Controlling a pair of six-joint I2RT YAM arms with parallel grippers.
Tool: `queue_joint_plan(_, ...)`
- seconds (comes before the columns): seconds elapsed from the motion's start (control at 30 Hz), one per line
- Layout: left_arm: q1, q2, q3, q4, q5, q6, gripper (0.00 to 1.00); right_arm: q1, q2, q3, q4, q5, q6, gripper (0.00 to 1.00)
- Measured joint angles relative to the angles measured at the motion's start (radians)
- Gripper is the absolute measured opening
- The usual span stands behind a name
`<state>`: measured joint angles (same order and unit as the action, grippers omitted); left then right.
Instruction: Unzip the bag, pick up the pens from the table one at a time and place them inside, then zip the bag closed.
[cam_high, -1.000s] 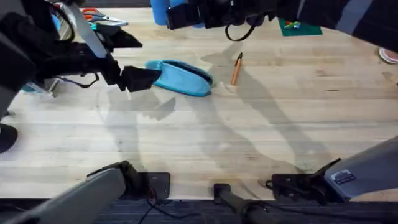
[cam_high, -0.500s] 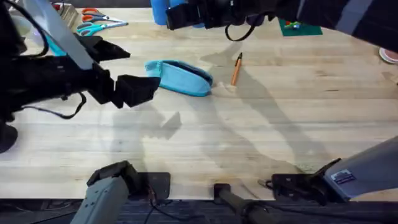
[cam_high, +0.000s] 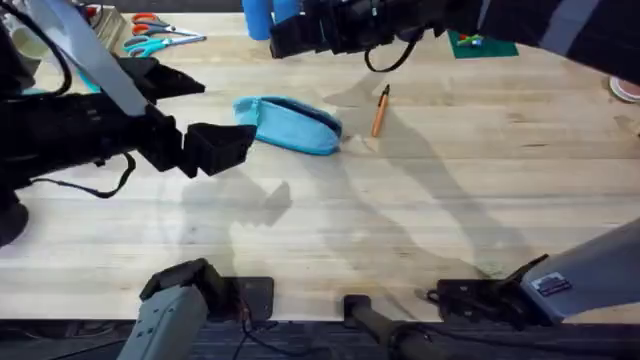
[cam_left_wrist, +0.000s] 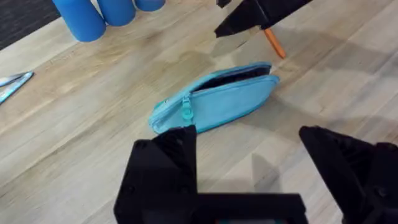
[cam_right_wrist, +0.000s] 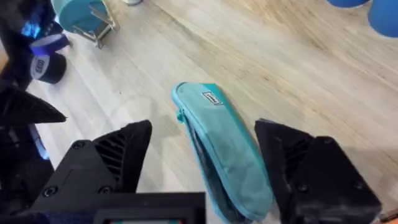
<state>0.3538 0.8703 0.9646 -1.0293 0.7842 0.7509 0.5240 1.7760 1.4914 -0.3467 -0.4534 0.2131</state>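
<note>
Lying on the worktop (cam_high: 420, 210) toward its far side, the light blue pencil pouch (cam_high: 290, 124) runs its long axis roughly left to right, tilted a little, with its zipper looking at least partly open in the left wrist view and the pull (cam_left_wrist: 186, 112) sitting near the end that faces the left arm. Just beside the pouch's other end, apart from it, the single orange pen (cam_high: 379, 110) lies with its black tip pointing away from the robot. The left end effector (cam_high: 215, 145) hovers close by the pouch's near-left end, its fingers spread wide. The right end effector (cam_right_wrist: 205, 168) hangs above the pouch and the pen, reaching in over the far edge, its fingers also spread with the pouch seen between them. For the pen, the right arm appears the nearer. Blue cups (cam_high: 262, 15) stand at the far edge just left of the middle, and scissors (cam_high: 160, 35) lie in the far-left corner; open wood stretches toward the robot and to the right.
</note>
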Motion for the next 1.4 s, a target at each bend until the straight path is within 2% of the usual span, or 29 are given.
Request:
queue_joint_plan(0.03, 0.000, 0.000, 0.000, 0.000, 0.000, 0.000, 0.993, 0.000, 0.000, 0.000, 0.000, -0.001, -0.001, 0.980)
queue_joint_plan(0.13, 0.000, 0.000, 0.000, 0.000, 0.000, 0.000, 0.993, 0.000, 0.000, 0.000, 0.001, -0.004, -0.004, 0.599)
queue_joint_plan(0.23, 0.000, 0.000, 0.000, 0.000, 0.000, 0.000, 0.994, 0.000, 0.000, 0.001, 0.000, -0.001, -0.022, 0.167)
queue_joint_plan(0.27, 0.000, 0.000, 0.000, 0.000, 0.000, 0.000, 0.994, 0.000, 0.000, 0.006, -0.003, 0.010, -0.027, 0.062)
queue_joint_plan(0.3, 0.000, 0.000, 0.000, 0.000, 0.000, 0.000, 0.993, 0.000, 0.000, 0.013, -0.012, 0.020, -0.035, 0.037)
queue_joint_plan(0.4, 0.000, 0.000, 0.000, 0.000, 0.000, 0.000, 0.993, 0.000, 0.000, 0.059, -0.078, 0.041, -0.081, 0.029)
queue_joint_plan(0.6, 0.000, 0.000, 0.000, 0.000, 0.000, 0.000, 0.994, 0.000, 0.000, 0.223, -0.344, 0.103, -0.176, 0.029)
queue_joint_plan(0.8, 0.000, 0.000, 0.000, 0.000, 0.000, 0.000, 0.994, 0.001, 0.000, 0.332, -0.457, 0.128, -0.217, 0.029)
queue_joint_plan(0.93, 0.000, 0.000, 0.000, 0.000, 0.000, 0.000, 0.994, 0.016, 0.000, 0.350, -0.516, 0.137, -0.261, 0.029)
queue_joint_plan(1.17, 0.000, 0.000, 0.000, 0.000, 0.000, 0.000, 0.994, 0.091, 0.013, 0.353, -0.633, 0.160, -0.375, 0.029)
queue_joint_plan(1.4, 0.000, 0.000, 0.000, 0.000, 0.000, 0.000, 0.993, 0.103, 0.083, 0.354, -0.644, 0.206, -0.406, 0.029)
